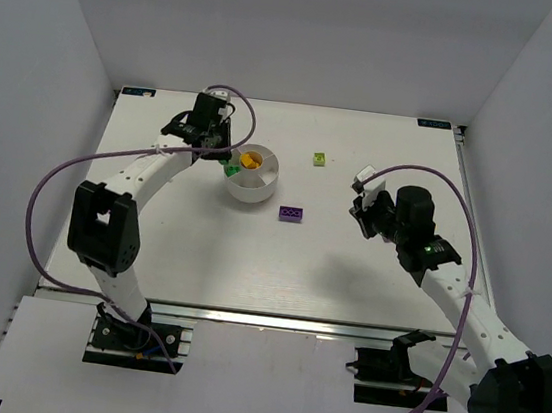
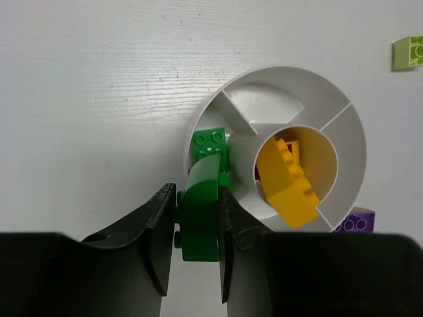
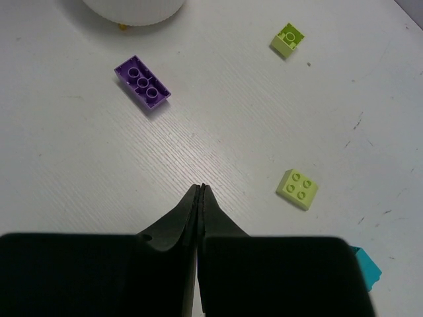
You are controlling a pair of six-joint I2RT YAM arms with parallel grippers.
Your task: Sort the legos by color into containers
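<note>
My left gripper (image 2: 197, 193) is shut on a dark green brick (image 2: 200, 218) and holds it at the left rim of the round white dish (image 2: 291, 79). A second dark green brick (image 2: 210, 146) lies in the wedge compartment just ahead of it. A yellow brick (image 2: 289, 179) lies tilted in the central well. My right gripper (image 3: 200, 188) is shut and empty above bare table. Ahead of it lie a purple brick (image 3: 142, 82), two lime green bricks (image 3: 287, 38) (image 3: 297, 189) and a cyan brick (image 3: 370, 272) at its right.
In the top view the dish (image 1: 247, 195) stands at the table's middle left, with the purple brick (image 1: 291, 212) just to its right and a lime brick (image 1: 318, 158) farther back. The right gripper (image 1: 362, 213) hovers right of them. White walls enclose the table.
</note>
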